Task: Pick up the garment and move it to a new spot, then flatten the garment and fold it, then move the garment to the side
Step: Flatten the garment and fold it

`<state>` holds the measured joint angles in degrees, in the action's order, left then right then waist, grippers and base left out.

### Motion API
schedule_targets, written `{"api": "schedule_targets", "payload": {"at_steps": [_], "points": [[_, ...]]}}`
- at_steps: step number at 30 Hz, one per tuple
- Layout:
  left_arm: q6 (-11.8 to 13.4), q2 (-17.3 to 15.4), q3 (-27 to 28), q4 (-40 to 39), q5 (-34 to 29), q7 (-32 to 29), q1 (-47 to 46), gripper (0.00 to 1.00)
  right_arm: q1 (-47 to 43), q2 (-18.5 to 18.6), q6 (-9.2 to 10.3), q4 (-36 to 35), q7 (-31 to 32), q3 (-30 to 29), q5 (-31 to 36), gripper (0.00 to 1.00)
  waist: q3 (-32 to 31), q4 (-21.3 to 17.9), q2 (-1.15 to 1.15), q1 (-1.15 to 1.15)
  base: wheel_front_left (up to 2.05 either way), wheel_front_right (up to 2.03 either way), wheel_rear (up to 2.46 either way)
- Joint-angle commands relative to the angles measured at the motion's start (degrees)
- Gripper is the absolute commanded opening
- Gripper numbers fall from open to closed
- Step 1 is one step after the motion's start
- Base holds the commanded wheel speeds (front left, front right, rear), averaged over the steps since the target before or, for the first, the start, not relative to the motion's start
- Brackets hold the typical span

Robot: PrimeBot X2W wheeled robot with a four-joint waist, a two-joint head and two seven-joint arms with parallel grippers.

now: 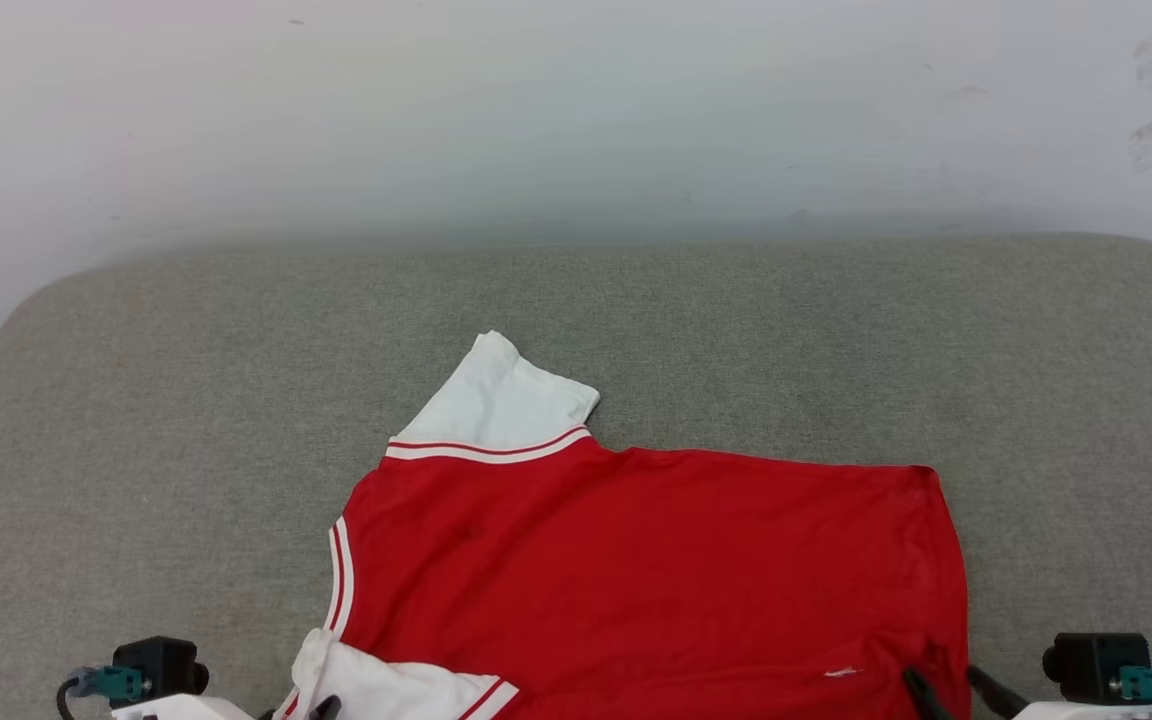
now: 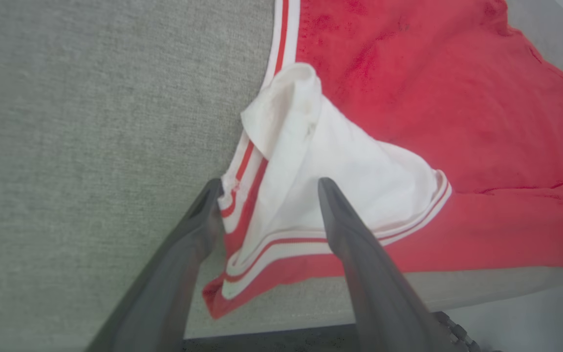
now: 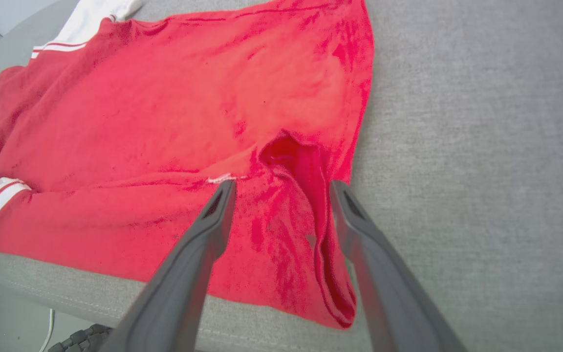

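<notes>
Garment (image 1: 636, 560) lies on the grey padded surface (image 1: 136, 400), close to its near edge. The red body is spread fairly flat and no lettering shows. The far sleeve (image 1: 501, 395) sticks out white toward the back. The near sleeve (image 2: 340, 171) is flopped over onto the red body, crumpled.

Left gripper (image 2: 268, 183): jaws spread, straddling the near sleeve and its striped cuff (image 2: 281, 244), pinching nothing. Right gripper (image 3: 282, 185): jaws spread likewise, one each side of a puckered ridge at the hem corner (image 3: 306, 195). Nothing is gripped.

Handling, by judgement: a light, soft knit with no stiffness (it should sag the moment it leaves the surface). It will likely drag a little on the woven cover rather than slide. Not fragile. A single hold would bunch it, while two holds well apart should keep it taut. The best places look like the doubled edges, thick enough to pinch through both layers: cuff or shoulder seam on the left, hem corner on the right. The raised pucker at the hem gives the right jaws something to bite.
</notes>
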<state>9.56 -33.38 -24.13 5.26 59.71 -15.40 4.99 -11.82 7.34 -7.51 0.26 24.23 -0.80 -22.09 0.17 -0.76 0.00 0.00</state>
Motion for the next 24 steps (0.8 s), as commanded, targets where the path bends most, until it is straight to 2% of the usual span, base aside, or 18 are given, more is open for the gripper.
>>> {"api": "schedule_targets", "payload": {"at_steps": [1, 5, 11, 15, 24], "points": [[-0.35, 0.09, 0.27, -0.11, -0.39, 0.74, -0.98, 1.0, 0.54, -0.24, 0.05, -0.36, -1.37, -0.05, 0.69, 1.0, -0.07, -0.09, 0.0, 0.0, 0.0, 0.0, 0.0], [-0.5, 0.1, 1.11, -1.03, -2.54, 4.24, -2.51, 1.0, 2.07, -1.43, 0.05, -1.6, -8.72, -1.39, 2.52, 1.0, -0.23, -0.41, 0.0, 0.0, 0.0, 0.0, 0.0], [0.53, 0.67, 3.01, -2.71, -6.04, 10.7, -5.53, 1.0, 4.19, -2.87, 0.05, -4.54, -15.81, -2.32, 6.19, 1.0, 0.62, -0.99, 0.0, 0.0, 0.0, 0.0, 0.0], [0.79, 1.01, 3.28, -3.27, -8.91, 14.06, -8.7, 1.0, 6.04, -3.53, 0.05, -7.4, -18.35, -2.85, 9.3, 1.0, 3.21, -1.58, 0.0, 0.0, 0.0, 0.0, 0.0], [-1.72, 2.53, 2.78, 0.1, -12.42, 17.09, -20.55, 1.0, 12.38, -4.26, 0.05, -11.23, -20.94, -1.47, 12.49, 1.0, 12.8, -3.74, 0.0, 0.0, 0.0, 0.0, 0.0]]}}
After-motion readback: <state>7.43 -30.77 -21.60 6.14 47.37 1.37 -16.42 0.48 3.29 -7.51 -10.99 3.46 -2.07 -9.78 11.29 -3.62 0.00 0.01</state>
